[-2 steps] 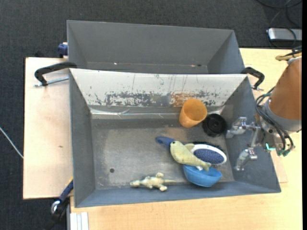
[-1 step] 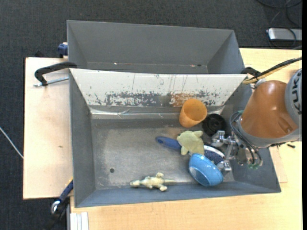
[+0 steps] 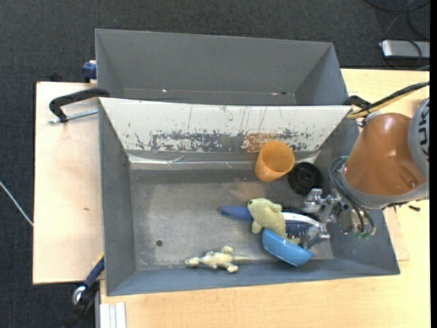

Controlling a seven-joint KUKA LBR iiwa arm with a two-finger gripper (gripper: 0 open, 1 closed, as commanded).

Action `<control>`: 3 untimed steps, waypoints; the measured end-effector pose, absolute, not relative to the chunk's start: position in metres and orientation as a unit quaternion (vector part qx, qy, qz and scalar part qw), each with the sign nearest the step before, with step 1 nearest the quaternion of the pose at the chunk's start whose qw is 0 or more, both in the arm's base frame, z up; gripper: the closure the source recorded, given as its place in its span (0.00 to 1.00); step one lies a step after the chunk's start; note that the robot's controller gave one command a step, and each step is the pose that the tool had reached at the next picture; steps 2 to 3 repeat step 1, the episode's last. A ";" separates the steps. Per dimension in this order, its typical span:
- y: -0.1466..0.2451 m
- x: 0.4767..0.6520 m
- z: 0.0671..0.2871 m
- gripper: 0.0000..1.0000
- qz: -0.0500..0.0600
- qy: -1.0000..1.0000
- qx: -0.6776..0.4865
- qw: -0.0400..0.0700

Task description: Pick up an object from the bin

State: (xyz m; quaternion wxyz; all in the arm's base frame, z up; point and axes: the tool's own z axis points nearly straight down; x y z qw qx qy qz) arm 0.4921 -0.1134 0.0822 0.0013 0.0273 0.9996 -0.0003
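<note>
While the arm reaches in from the right, the gripper [image 3: 315, 219] sits low over the right rim of a blue plastic bowl [image 3: 285, 250] in the near-right corner of the grey metal bin [image 3: 177, 207], the bowl touching a yellow plush toy [image 3: 268, 215]. Open or closed: cannot tell.

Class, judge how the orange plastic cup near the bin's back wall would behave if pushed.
Apparently lying on its side, the orange plastic cup would probably roll. It looks hollow, so likely light. Its smooth wall may slip.
</note>
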 end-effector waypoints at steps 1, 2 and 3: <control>-0.130 0.507 0.245 1.00 -0.002 1.000 -0.009 0.007; -0.130 0.507 0.245 1.00 -0.002 1.000 -0.009 0.007; -0.130 0.507 0.245 1.00 -0.002 1.000 -0.009 0.007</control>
